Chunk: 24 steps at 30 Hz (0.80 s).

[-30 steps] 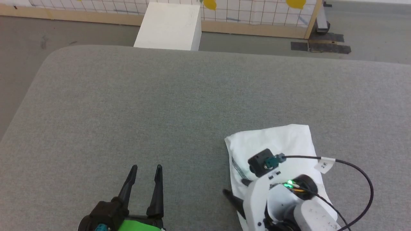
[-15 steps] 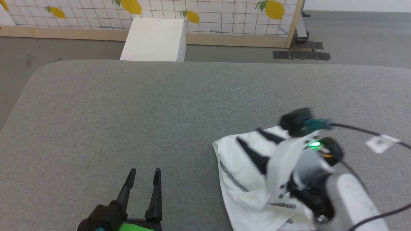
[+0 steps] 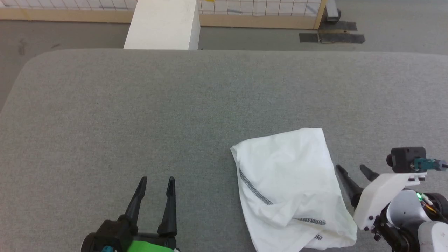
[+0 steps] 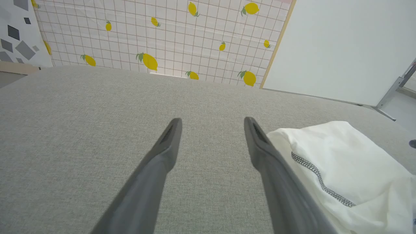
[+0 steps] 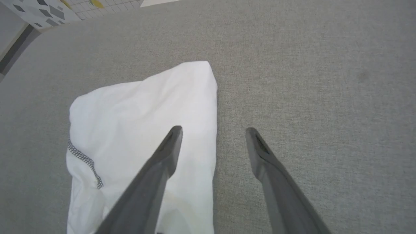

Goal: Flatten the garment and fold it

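The garment [image 3: 290,185] is a white shirt folded into a compact bundle on the grey table, right of centre near the front edge, with grey zigzag stitching across its lower left. The bundle also lies at the right in the left wrist view, garment [image 4: 341,169], and at the left in the right wrist view, garment [image 5: 143,130]. My right gripper [image 3: 351,171] is open just off the bundle's right edge, holding nothing. My left gripper [image 3: 156,182] is open at the lower left, well apart from the cloth.
The grey padded table [image 3: 140,115] stretches wide to the left and behind the bundle. A white box [image 3: 162,26] stands on the floor beyond the far edge, before a lemon-patterned partition [image 4: 162,39]. A cable runs from my right wrist.
My right gripper has lifted off the garment and drawn back to the right of it, leaving the bundle lying free. The left gripper has stayed put. The head camera has shifted.
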Available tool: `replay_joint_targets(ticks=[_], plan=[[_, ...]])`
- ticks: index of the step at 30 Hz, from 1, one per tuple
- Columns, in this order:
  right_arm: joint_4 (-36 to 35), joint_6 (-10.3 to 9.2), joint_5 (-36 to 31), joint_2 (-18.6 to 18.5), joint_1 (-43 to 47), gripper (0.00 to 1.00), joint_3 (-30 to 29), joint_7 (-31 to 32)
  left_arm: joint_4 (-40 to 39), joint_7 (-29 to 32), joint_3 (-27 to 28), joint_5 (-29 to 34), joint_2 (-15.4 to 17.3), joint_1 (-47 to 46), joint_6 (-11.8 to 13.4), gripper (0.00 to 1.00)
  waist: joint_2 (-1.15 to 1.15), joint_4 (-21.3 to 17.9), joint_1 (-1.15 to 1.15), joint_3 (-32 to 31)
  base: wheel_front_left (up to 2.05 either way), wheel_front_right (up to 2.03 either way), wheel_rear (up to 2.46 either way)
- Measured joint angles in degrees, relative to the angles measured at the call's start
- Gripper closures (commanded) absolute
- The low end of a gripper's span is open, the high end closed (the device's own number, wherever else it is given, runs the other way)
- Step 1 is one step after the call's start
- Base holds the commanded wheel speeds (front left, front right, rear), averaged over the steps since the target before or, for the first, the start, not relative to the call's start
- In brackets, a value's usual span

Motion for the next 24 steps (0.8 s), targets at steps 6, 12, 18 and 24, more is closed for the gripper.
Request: replay_joint_targets(ticks=[6, 12, 18, 24], plan=[[3.88, 0.00, 0.09, 0.23, -0.14, 0.00, -0.23, -0.22, 0.02, 0.00, -0.16, 0.24, -0.01, -1.33, -0.02, 0.00, 0.00, 0.94, 0.00, 1.90, 0.00, 0.00, 0.00], [8.38, -0.01, 0.70, 0.26, -1.47, 0.00, 1.05, 0.04, 0.32, 0.00, -0.25, 0.58, -0.01, -2.02, -0.23, 0.00, 0.00, 2.64, 0.00, 3.26, 0.00, 0.00, 0.00], [10.99, -0.01, 1.93, 0.14, -2.08, 0.12, 1.81, 3.46, 0.82, 0.00, -0.30, 0.57, -0.02, -2.36, -0.54, 0.00, 0.00, 3.57, 0.00, 4.00, 0.00, 0.00, 0.00], [13.22, 0.03, 2.52, 0.32, -3.45, 1.00, 0.88, 1.72, 1.32, 0.00, -0.29, 0.57, -0.09, -3.35, -0.74, 0.00, 0.00, 3.44, 0.00, 3.96, 0.00, 0.00, 0.00]])
